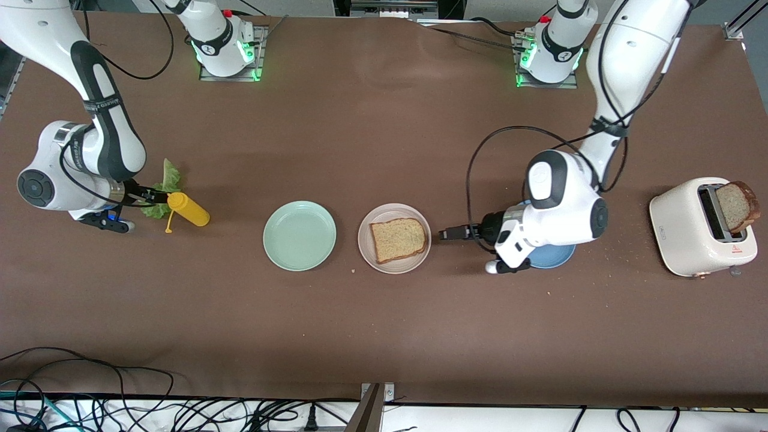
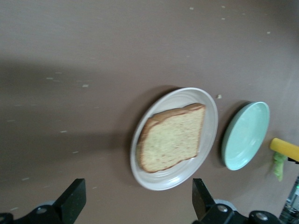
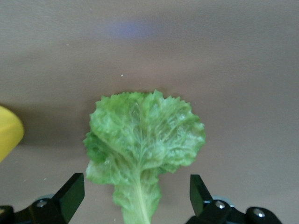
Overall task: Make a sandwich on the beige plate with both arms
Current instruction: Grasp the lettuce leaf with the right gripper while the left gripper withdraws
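Counter (image 1: pixel 384 336): brown top carrying everything, its edges running out of the front view.
Left arm: reaching in from its base and hiding most of a blue plate (image 1: pixel 555 257).
Right arm: bending low at its own end of the counter, covering part of the lettuce.
Toaster (image 1: pixel 699 231): sitting at the left arm's end, a second bread slice (image 1: pixel 737 206) sticking up from its slot, lower half hidden.
Green plate (image 1: pixel 300 235): lying bare beside the beige plate, toward the right arm's end.
Beige plate (image 1: pixel 367 240): sitting mid-counter, holding one bread slice (image 1: pixel 398 239) flat.
Lettuce leaf (image 3: pixel 145 144): lying flat on the counter just beside the yellow bottle (image 1: pixel 188 209); stem cut off in the right wrist view.
Left tool (image 1: pixel 449 234): jaws standing wide with nothing between them, hanging just beside the beige plate.
Right tool (image 1: pixel 157 197): jaws spread wide, gripping nothing, hanging over the lettuce, its fingers straddling the stem end.
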Robot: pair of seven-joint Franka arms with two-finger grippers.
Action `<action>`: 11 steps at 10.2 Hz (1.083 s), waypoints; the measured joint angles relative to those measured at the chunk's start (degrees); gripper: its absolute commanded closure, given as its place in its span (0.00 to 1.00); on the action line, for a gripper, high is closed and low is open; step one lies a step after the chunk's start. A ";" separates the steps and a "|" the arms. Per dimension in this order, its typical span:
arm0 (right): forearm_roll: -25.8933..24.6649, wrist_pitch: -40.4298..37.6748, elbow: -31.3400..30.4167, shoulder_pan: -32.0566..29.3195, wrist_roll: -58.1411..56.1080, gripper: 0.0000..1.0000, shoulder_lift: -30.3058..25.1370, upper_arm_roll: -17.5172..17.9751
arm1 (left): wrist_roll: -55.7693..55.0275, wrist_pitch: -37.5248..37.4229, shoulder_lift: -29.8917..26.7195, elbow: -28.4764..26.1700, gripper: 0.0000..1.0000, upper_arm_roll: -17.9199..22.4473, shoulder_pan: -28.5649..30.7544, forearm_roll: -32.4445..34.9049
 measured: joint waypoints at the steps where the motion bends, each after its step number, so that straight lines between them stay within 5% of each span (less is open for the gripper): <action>1: 0.00 1.08 -0.02 0.00 0.00 0.00 0.92 0.00 | -0.04 -2.36 -1.51 -1.22 0.00 1.51 1.24 3.53; 3: 0.00 1.81 -0.05 0.01 0.00 0.00 2.00 0.00 | -0.05 -6.05 -3.74 -2.73 0.00 6.13 2.34 10.94; 4: 0.00 1.90 -0.06 0.02 0.00 0.10 2.45 0.00 | -0.05 -7.26 -4.92 -3.18 0.00 7.87 3.40 15.20; 8: 0.00 2.80 -0.06 0.03 -0.04 0.94 3.28 0.00 | -0.06 -8.93 -12.54 -5.55 0.00 11.93 7.93 30.48; 11: 0.00 2.82 -0.04 0.12 -0.05 1.00 3.11 0.12 | -0.15 -8.86 -17.93 -6.33 0.00 13.35 10.57 37.13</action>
